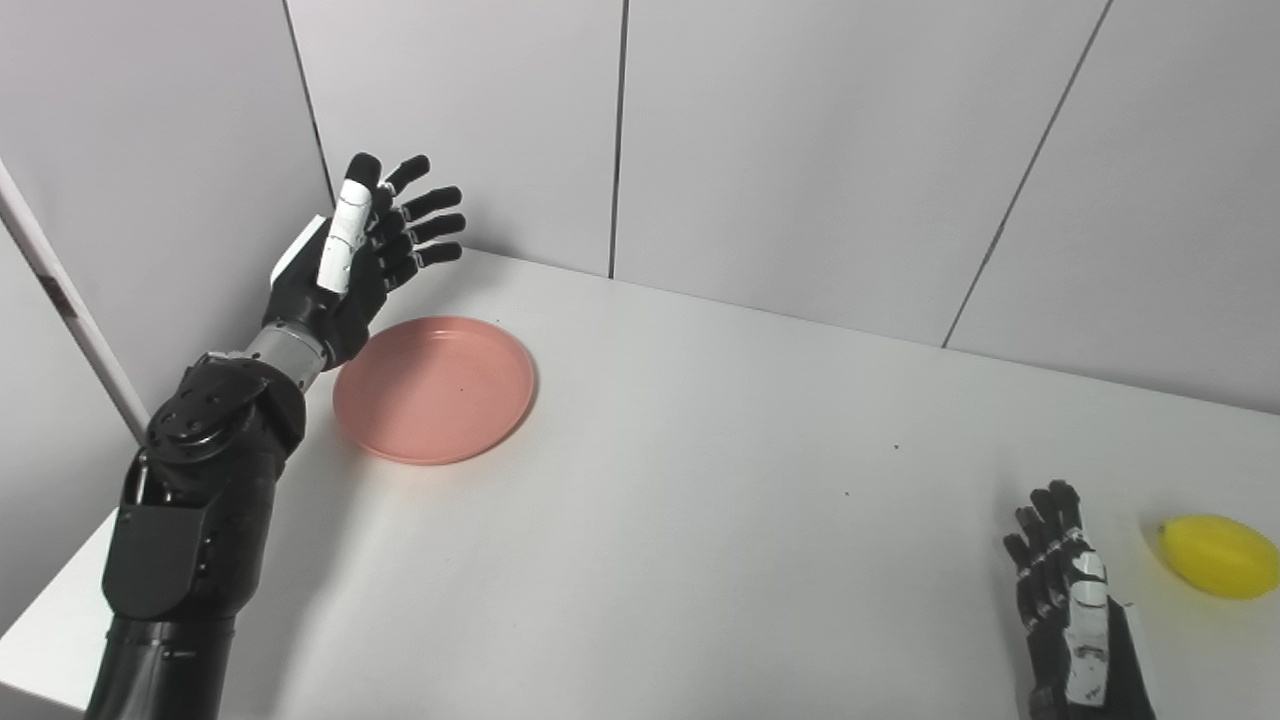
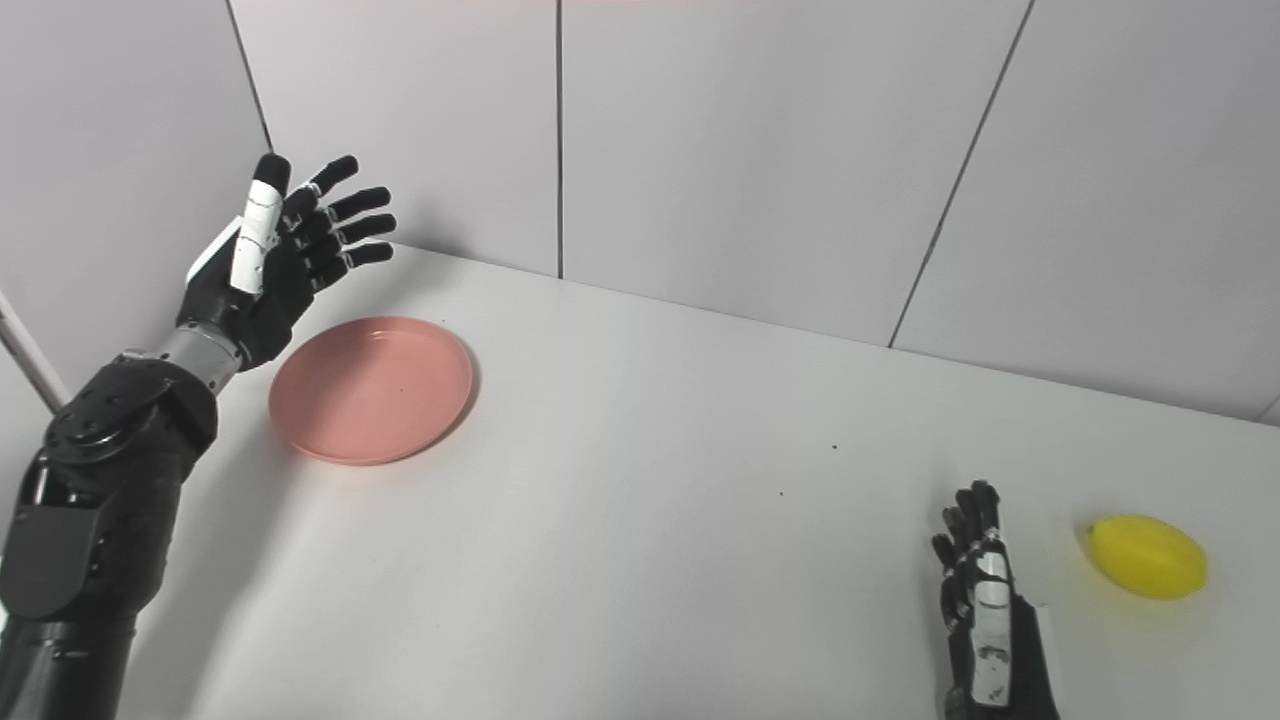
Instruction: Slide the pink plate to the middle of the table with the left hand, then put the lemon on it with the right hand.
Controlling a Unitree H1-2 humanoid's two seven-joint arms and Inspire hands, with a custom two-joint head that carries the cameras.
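Left hand (image 1: 350, 255) is held open above the pink plate's (image 1: 435, 390) far-left rim for the inward push; right hand (image 1: 1070, 610), open, is parked beside the lemon (image 1: 1218, 555).

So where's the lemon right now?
The lemon lies on the white table at the near right, just right of the right hand, far from the pink plate.

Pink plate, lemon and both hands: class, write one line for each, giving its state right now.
Pink plate: flat on the table's far left, empty, untouched.
Lemon: lying on the table at the right, not held.
Left hand: raised beside the plate, open, fingers spread.
Right hand: low, just left of the lemon, open, holding nothing.
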